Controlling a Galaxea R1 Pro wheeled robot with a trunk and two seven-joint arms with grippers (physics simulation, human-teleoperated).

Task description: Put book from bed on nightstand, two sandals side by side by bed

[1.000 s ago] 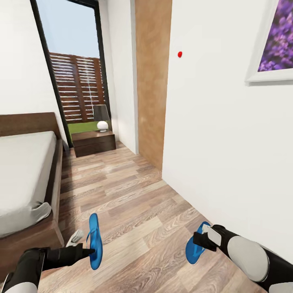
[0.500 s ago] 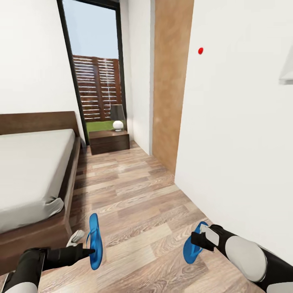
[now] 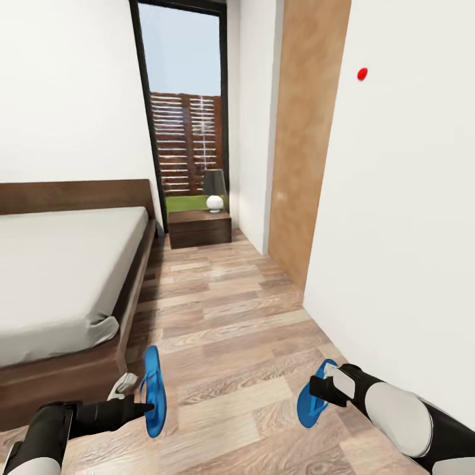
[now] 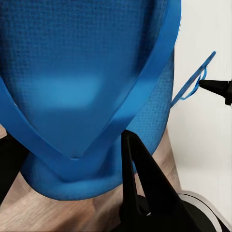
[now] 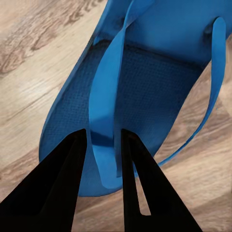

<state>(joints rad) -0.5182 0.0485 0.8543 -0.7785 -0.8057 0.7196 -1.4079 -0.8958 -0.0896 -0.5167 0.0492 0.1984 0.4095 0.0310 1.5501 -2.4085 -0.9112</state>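
2 glossy black arms with rounded white shell segments; the left black tapered gripper [image 3: 142, 409] and right black gripper [image 3: 321, 389] have slim, pointed, matte fingers [image 5: 65, 188].

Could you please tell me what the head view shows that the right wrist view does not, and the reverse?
Head view: the bed, the nightstand with a lamp beside the window, the left gripper holding one sandal upright, and the white wall.

Right wrist view: close detail of the right gripper with its fingers pinching the strap of the other sandal.

Both: the second sandal and the wood-plank floor.
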